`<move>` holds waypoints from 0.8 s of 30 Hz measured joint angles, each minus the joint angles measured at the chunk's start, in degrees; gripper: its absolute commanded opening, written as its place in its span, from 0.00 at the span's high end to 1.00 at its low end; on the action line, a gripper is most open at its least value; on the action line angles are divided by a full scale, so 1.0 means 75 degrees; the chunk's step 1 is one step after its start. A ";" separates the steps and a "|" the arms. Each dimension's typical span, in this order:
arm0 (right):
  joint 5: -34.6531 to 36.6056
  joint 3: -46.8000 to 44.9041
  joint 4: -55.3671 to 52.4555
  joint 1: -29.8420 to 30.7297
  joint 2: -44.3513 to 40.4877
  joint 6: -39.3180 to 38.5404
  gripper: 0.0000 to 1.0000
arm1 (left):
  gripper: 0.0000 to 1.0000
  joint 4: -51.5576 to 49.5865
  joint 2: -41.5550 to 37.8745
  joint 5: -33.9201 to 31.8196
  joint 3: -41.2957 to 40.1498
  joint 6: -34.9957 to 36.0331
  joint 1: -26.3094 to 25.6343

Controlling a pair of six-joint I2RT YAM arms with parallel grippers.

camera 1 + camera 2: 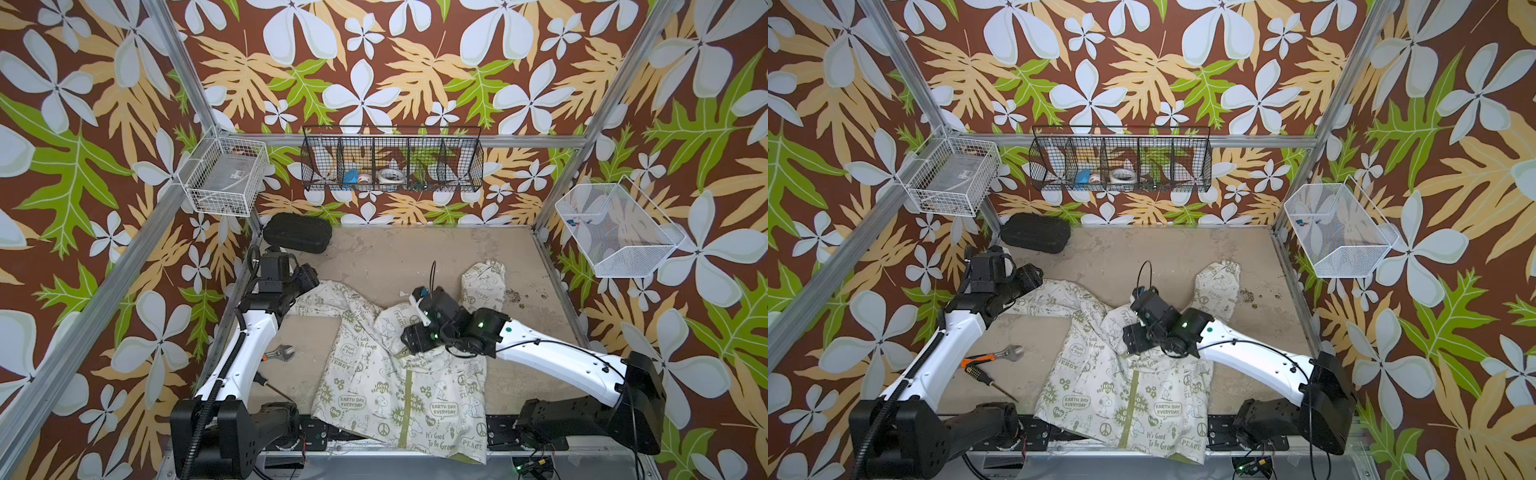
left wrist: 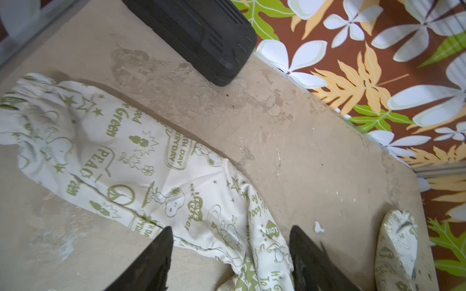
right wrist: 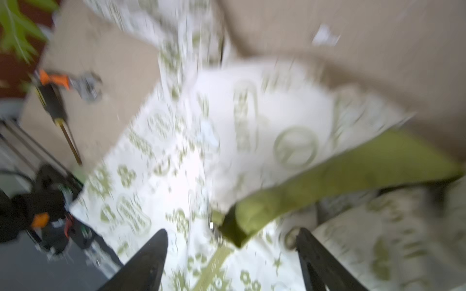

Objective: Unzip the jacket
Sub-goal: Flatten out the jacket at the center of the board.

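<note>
Jacket: the jacket (image 1: 399,399) (image 1: 1121,399) lies spread out on the surface (image 1: 415,257), in the middle and near the front; its bottom edge hangs over the front edge
Zipper strip: the green zipper strip (image 1: 405,409) (image 1: 1130,405) runs up the middle of the jacket, from the bottom edge to just under the right gripper; this part looks closed
Lining flap: a green lining flap (image 3: 353,171) is folded out near the top of the jacket; this view is blurry
Sleeves: one sleeve (image 2: 113,156) lies flat toward the left arm; the other sleeve (image 1: 484,286) points to the back
Right gripper: the right gripper (image 3: 232,230) hangs over the top of the zipper strip, fingers wide apart, holding nothing
Left gripper: the left gripper (image 2: 230,228) is above the flat sleeve, fingers apart, holding nothing
Tools: a wrench (image 1: 1011,353) and a screwdriver (image 1: 984,372) lie on the left arm's side, near the jacket but not touching it
Case: a black case (image 1: 297,232) sits in the back corner, well apart from the jacket
</note>
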 measured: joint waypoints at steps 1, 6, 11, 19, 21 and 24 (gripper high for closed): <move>-0.0035 0.0321 -0.0017 -0.0318 0.0157 -0.0085 0.17 | 0.26 0.0009 0.0026 0.0079 0.0044 0.0047 -0.0117; -0.0396 0.1580 -0.0204 -0.1644 0.1495 -0.0431 0.17 | 0.26 0.0009 0.0297 0.0396 0.0391 0.0393 -0.0720; -0.0717 0.1667 -0.0356 -0.2060 0.2410 -0.0458 0.18 | 0.00 -0.0079 0.0481 0.0525 0.0495 0.0705 -0.0927; -0.0950 0.1113 -0.0239 -0.2090 0.2798 -0.0216 0.53 | 0.00 -0.0323 0.0676 0.0542 0.0452 0.1209 -0.1180; -0.1070 0.1090 -0.0128 -0.2090 0.2984 -0.0204 0.84 | 0.00 -0.0434 0.0766 0.0533 0.0507 0.1425 -0.1370; -0.1326 0.1390 -0.0058 -0.2090 0.3171 -0.0125 1.00 | 0.00 -0.0551 0.0909 0.0469 0.0664 0.1620 -0.1545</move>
